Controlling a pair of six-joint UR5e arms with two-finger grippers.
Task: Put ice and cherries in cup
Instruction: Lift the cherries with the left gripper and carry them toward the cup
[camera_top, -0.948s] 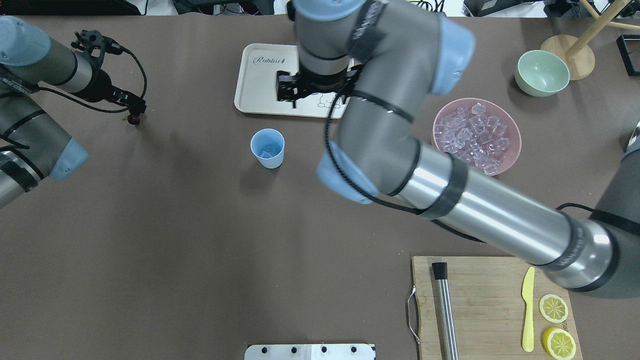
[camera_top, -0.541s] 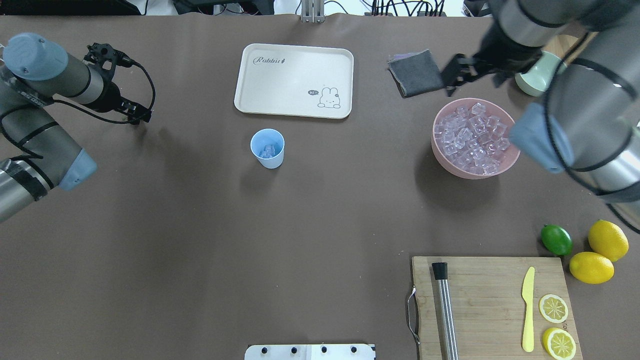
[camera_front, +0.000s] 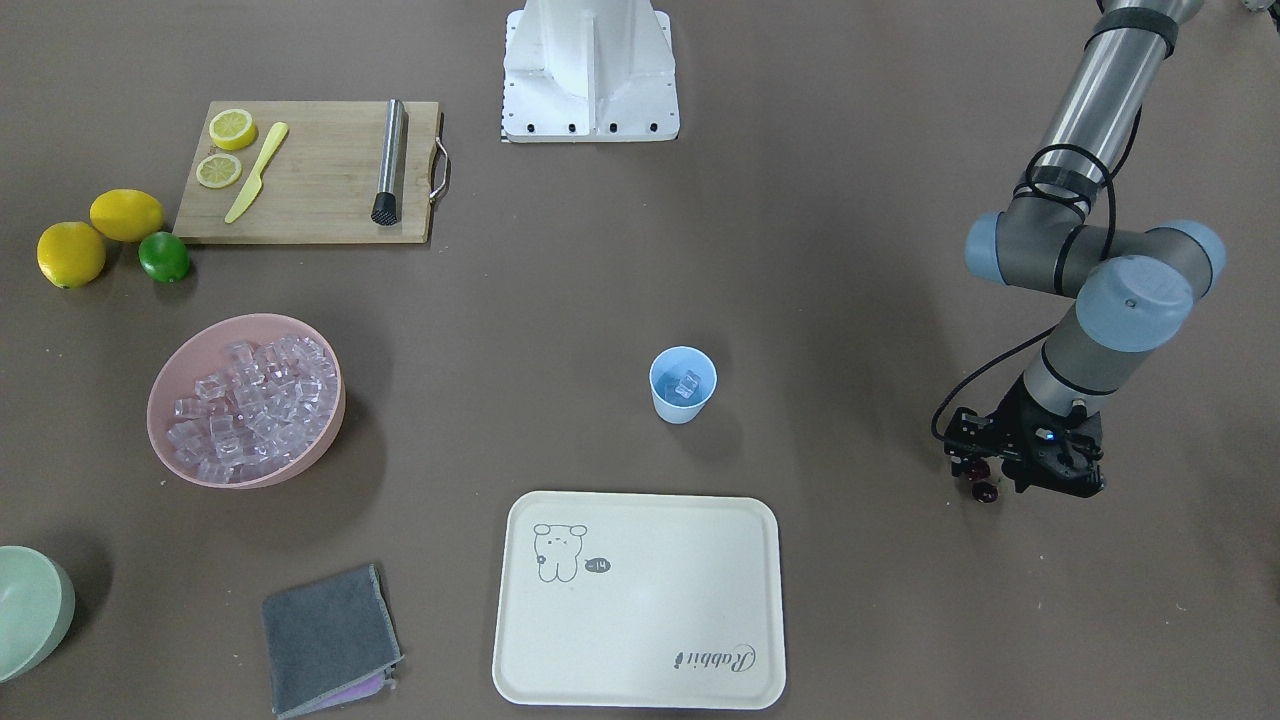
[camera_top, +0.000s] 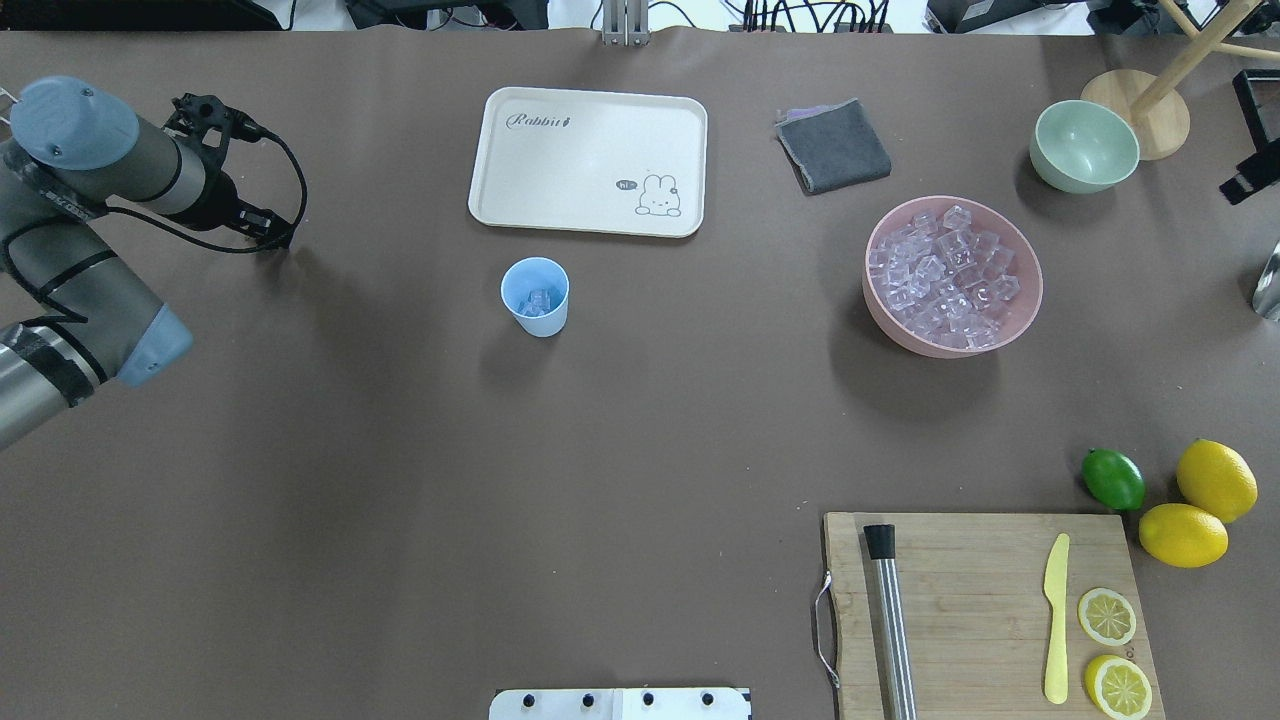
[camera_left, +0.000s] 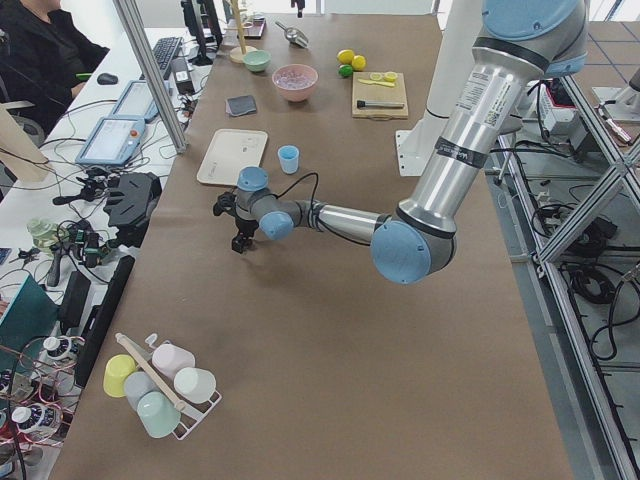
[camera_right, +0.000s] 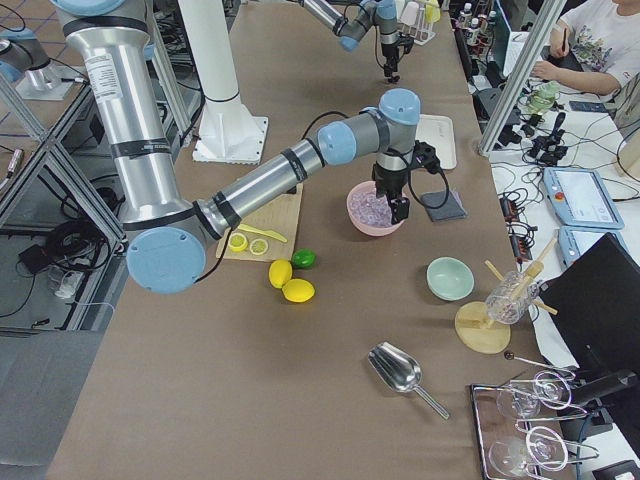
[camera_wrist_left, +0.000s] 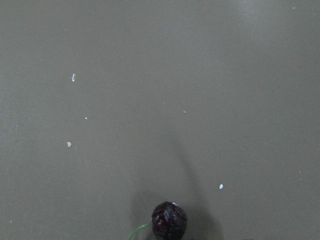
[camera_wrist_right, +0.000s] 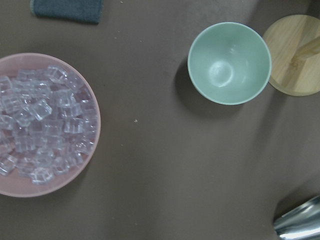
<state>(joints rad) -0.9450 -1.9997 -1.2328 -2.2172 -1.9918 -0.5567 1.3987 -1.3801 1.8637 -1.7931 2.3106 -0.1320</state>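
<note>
Left gripper (camera_front: 1005, 476) hangs at the cherries (camera_front: 985, 491), grip unreadable; right gripper (camera_right: 400, 208) aloft, likewise unreadable; cup (camera_top: 535, 296) well apart from both.

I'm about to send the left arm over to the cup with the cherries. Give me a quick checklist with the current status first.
1. Cup upright with its mouth open: ok.
2. Ice already in the cup: ok, clear cubes show inside.
3. Cherries held firmly by the left gripper: cannot tell. A dark cherry shows right at the gripper, but the hold itself is hidden.
4. Table between the left gripper and the cup free of obstacles: ok.
5. Right gripper away from the cup: ok, it is out at the table's right edge, beyond the pink bowl.
</note>
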